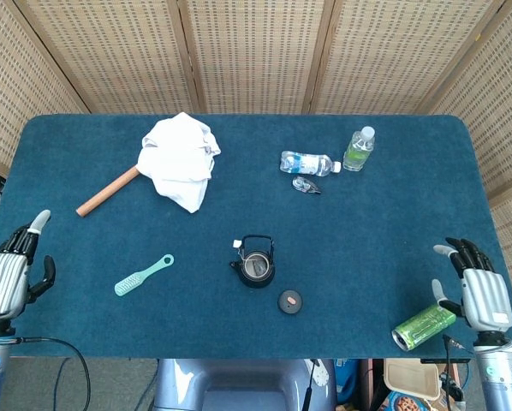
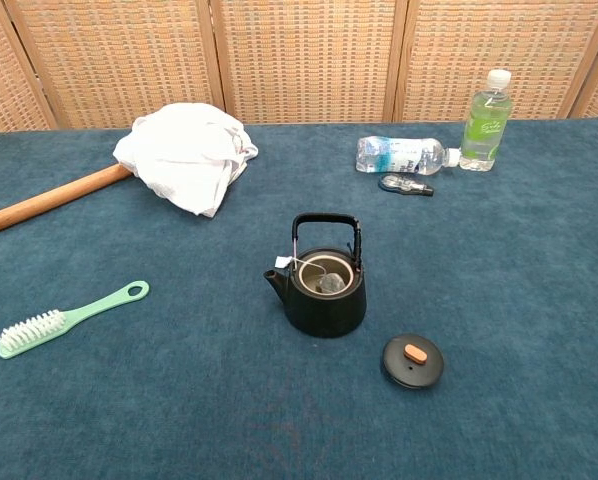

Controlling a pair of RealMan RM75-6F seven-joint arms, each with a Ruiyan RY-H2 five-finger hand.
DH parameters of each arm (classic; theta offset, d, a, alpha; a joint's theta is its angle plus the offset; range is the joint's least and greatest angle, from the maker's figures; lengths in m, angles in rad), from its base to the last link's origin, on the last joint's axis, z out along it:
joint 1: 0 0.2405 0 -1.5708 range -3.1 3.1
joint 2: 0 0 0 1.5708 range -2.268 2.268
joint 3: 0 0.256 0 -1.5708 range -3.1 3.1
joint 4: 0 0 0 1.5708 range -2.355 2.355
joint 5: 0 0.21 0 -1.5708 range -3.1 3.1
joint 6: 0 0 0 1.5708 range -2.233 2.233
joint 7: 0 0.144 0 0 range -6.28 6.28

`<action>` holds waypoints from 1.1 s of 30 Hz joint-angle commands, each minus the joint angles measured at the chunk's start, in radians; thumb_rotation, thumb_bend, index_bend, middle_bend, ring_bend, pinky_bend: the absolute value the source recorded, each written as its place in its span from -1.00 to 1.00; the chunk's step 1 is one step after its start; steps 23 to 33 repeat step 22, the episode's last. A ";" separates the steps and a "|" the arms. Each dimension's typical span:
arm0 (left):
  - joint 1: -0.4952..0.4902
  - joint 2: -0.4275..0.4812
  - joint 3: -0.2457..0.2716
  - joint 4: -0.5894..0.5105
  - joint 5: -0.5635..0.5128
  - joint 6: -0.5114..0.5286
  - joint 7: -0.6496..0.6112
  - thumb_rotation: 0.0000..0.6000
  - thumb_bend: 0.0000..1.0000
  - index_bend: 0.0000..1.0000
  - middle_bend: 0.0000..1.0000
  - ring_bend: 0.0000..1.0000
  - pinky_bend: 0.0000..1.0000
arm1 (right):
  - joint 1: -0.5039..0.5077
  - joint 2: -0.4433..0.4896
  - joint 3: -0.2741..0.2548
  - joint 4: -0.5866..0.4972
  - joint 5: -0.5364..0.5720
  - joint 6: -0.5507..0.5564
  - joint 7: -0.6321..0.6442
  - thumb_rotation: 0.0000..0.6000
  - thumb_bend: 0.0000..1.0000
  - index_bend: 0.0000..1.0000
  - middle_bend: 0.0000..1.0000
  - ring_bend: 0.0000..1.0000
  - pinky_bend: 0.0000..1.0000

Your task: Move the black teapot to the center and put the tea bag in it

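The black teapot (image 1: pixel 255 265) (image 2: pixel 324 293) stands upright near the middle of the blue table, lid off, handle up. A tea bag (image 2: pixel 329 283) lies inside it, and its string and white tag (image 2: pixel 283 263) hang over the rim on the spout side. The round black lid (image 1: pixel 289 300) (image 2: pixel 412 360) lies on the cloth to the pot's front right. My left hand (image 1: pixel 8 274) is at the table's left edge, far from the pot, holding nothing with fingers apart. My right hand (image 1: pixel 479 287) hangs at the right edge, open, beside a green can (image 1: pixel 424 325). Neither hand shows in the chest view.
A mint brush (image 1: pixel 143 274) (image 2: pixel 67 319) lies left of the pot. A white cloth (image 1: pixel 181 160) covers one end of a wooden stick (image 1: pixel 106 192) at the back left. A lying water bottle (image 1: pixel 308 163), a small dark item (image 1: pixel 306 185) and an upright green bottle (image 1: pixel 359 149) sit at the back right.
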 commanded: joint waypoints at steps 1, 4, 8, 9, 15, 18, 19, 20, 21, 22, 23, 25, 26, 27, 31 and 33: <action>0.042 -0.007 0.000 0.021 0.011 0.001 -0.020 1.00 0.23 -1.00 -0.98 -0.96 -0.85 | -0.005 -0.002 -0.005 -0.003 -0.004 0.006 -0.006 1.00 0.16 -0.47 -0.60 -0.79 -0.61; 0.074 -0.004 0.002 0.040 0.020 -0.019 -0.032 1.00 0.17 -1.00 -1.00 -1.00 -0.99 | -0.011 -0.008 -0.012 -0.007 -0.015 0.018 -0.018 1.00 0.15 -0.49 -0.62 -0.82 -0.64; 0.108 0.001 0.017 0.063 0.030 -0.048 -0.023 1.00 0.10 -1.00 -1.00 -1.00 -1.00 | -0.022 -0.012 -0.023 -0.014 -0.035 0.040 -0.036 1.00 0.15 -0.50 -0.65 -0.86 -0.70; 0.113 0.002 0.018 0.065 0.034 -0.052 -0.024 1.00 0.09 -1.00 -1.00 -1.00 -1.00 | -0.023 -0.012 -0.024 -0.016 -0.037 0.043 -0.038 1.00 0.16 -0.50 -0.65 -0.87 -0.70; 0.155 0.004 0.015 0.070 0.043 -0.086 -0.002 1.00 0.09 -1.00 -1.00 -1.00 -1.00 | -0.032 -0.014 -0.035 -0.024 -0.051 0.051 -0.049 1.00 0.16 -0.50 -0.66 -0.87 -0.70; 0.176 0.005 0.007 0.068 0.050 -0.104 -0.006 1.00 0.09 -1.00 -1.00 -1.00 -1.00 | -0.034 -0.017 -0.036 -0.027 -0.056 0.056 -0.054 1.00 0.16 -0.50 -0.66 -0.87 -0.70; 0.179 0.006 0.006 0.068 0.052 -0.105 -0.006 1.00 0.09 -1.00 -1.00 -1.00 -1.00 | -0.035 -0.018 -0.037 -0.027 -0.057 0.056 -0.056 1.00 0.16 -0.50 -0.66 -0.87 -0.70; 0.182 0.006 0.003 0.069 0.054 -0.107 -0.006 1.00 0.09 -1.00 -1.00 -1.00 -1.00 | -0.035 -0.018 -0.037 -0.028 -0.057 0.057 -0.057 1.00 0.16 -0.50 -0.66 -0.87 -0.70; 0.185 0.006 0.000 0.069 0.056 -0.108 -0.005 1.00 0.09 -1.00 -1.00 -1.00 -1.00 | -0.035 -0.018 -0.037 -0.028 -0.057 0.057 -0.058 1.00 0.16 -0.50 -0.66 -0.87 -0.70; 0.189 0.005 -0.004 0.069 0.058 -0.110 -0.003 1.00 0.09 -1.00 -1.00 -1.00 -1.00 | -0.036 -0.018 -0.037 -0.029 -0.056 0.057 -0.059 1.00 0.16 -0.50 -0.66 -0.87 -0.70; 0.189 0.005 -0.004 0.069 0.058 -0.110 -0.003 1.00 0.09 -1.00 -1.00 -1.00 -1.00 | -0.036 -0.018 -0.037 -0.029 -0.056 0.057 -0.059 1.00 0.16 -0.50 -0.66 -0.87 -0.70; 0.189 0.005 -0.004 0.069 0.058 -0.110 -0.003 1.00 0.09 -1.00 -1.00 -1.00 -1.00 | -0.036 -0.018 -0.037 -0.029 -0.056 0.057 -0.059 1.00 0.16 -0.50 -0.66 -0.87 -0.70; 0.189 0.005 -0.004 0.069 0.058 -0.110 -0.003 1.00 0.09 -1.00 -1.00 -1.00 -1.00 | -0.036 -0.018 -0.037 -0.029 -0.056 0.057 -0.059 1.00 0.16 -0.50 -0.66 -0.87 -0.70; 0.189 0.005 -0.004 0.069 0.058 -0.110 -0.003 1.00 0.09 -1.00 -1.00 -1.00 -1.00 | -0.036 -0.018 -0.037 -0.029 -0.056 0.057 -0.059 1.00 0.16 -0.50 -0.66 -0.87 -0.70; 0.189 0.005 -0.004 0.069 0.058 -0.110 -0.003 1.00 0.09 -1.00 -1.00 -1.00 -1.00 | -0.036 -0.018 -0.037 -0.029 -0.056 0.057 -0.059 1.00 0.16 -0.50 -0.66 -0.87 -0.70; 0.189 0.005 -0.004 0.069 0.058 -0.110 -0.003 1.00 0.09 -1.00 -1.00 -1.00 -1.00 | -0.036 -0.018 -0.037 -0.029 -0.056 0.057 -0.059 1.00 0.16 -0.50 -0.66 -0.87 -0.70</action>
